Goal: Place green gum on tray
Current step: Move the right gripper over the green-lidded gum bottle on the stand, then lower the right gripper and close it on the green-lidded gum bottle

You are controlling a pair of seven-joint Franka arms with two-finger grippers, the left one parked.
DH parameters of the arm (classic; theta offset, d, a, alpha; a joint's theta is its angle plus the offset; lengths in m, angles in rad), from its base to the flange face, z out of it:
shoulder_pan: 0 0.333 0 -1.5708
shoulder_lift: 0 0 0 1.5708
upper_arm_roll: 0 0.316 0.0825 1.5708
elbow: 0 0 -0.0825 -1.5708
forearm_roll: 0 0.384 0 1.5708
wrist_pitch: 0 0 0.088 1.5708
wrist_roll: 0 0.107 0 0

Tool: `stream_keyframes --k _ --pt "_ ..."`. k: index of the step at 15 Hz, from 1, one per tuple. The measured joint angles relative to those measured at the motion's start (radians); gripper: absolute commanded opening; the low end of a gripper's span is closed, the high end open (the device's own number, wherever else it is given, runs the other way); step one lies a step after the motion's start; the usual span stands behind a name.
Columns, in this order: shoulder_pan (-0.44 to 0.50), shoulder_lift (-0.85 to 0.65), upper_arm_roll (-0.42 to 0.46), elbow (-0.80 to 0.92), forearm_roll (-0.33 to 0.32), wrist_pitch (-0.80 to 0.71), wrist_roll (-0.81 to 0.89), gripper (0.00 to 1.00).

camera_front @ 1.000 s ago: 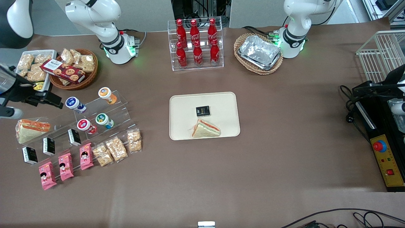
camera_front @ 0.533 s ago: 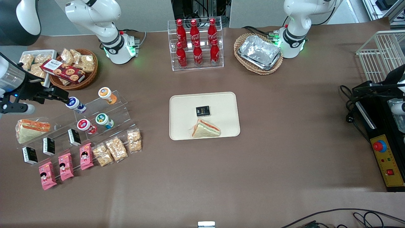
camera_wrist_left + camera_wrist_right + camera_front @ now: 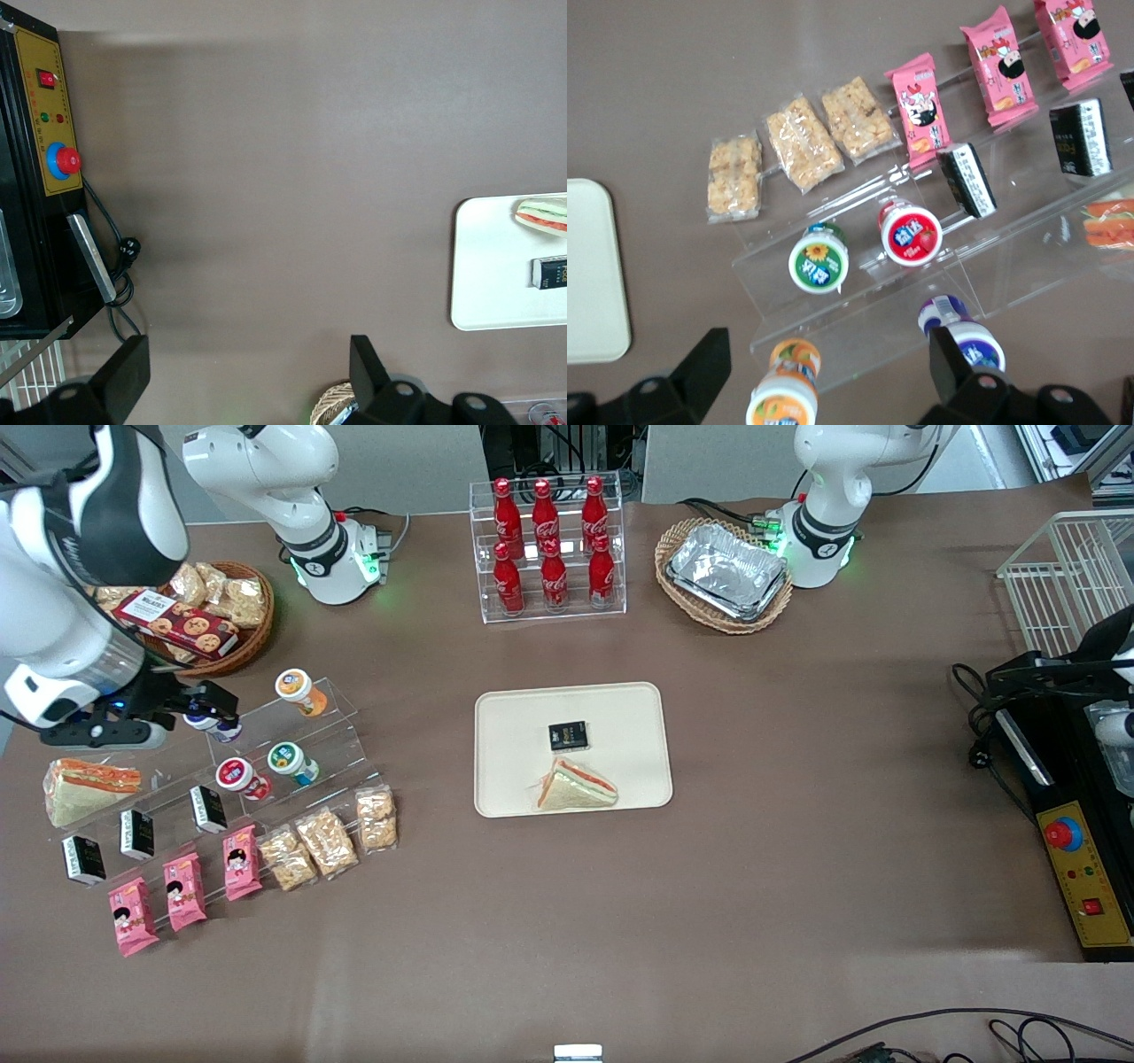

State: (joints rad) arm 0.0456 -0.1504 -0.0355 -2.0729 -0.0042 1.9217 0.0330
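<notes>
The green gum point(image 3: 285, 758), a small jar with a green lid, lies on the lower step of a clear acrylic stand point(image 3: 332, 731) beside a red-lidded jar point(image 3: 236, 774). The right wrist view shows the green gum point(image 3: 819, 258) with nothing touching it. My gripper point(image 3: 211, 708) hovers open above the stand's upper step, over a blue-lidded jar point(image 3: 970, 342) and farther from the front camera than the green gum. Its fingers point(image 3: 707, 361) stand wide apart with nothing between them. The cream tray point(image 3: 518, 722) lies mid-table, toward the parked arm from the stand; one tray edge point(image 3: 594, 266) shows in the wrist view.
An orange-lidded jar point(image 3: 297, 688) rests on the upper step. A sandwich point(image 3: 576, 786) and a black packet point(image 3: 568, 735) lie on the tray. Snack bars point(image 3: 326, 840), pink packs point(image 3: 184, 887) and black packs point(image 3: 136, 833) lie nearer the camera. A wicker snack basket point(image 3: 208, 615) and cola rack point(image 3: 549, 549) stand farther back.
My arm has swung in from the table's end toward the stand. The gripper now hangs over the blue-lidded jar. No object has moved.
</notes>
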Motion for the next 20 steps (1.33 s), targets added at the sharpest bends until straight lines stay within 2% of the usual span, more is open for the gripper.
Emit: stream_keyframes --k 3,9,15,20 --pt "0.007 -0.012 0.001 -0.117 0.0 0.15 -0.004 1.0" --pt "0.023 -0.003 0.0 -0.265 0.0 0.352 -0.018 1.0" --pt "0.023 0.05 -0.001 -0.353 0.0 0.518 -0.033 1.0" --pt "0.023 0.089 0.0 -0.367 0.0 0.567 -0.034 1.0"
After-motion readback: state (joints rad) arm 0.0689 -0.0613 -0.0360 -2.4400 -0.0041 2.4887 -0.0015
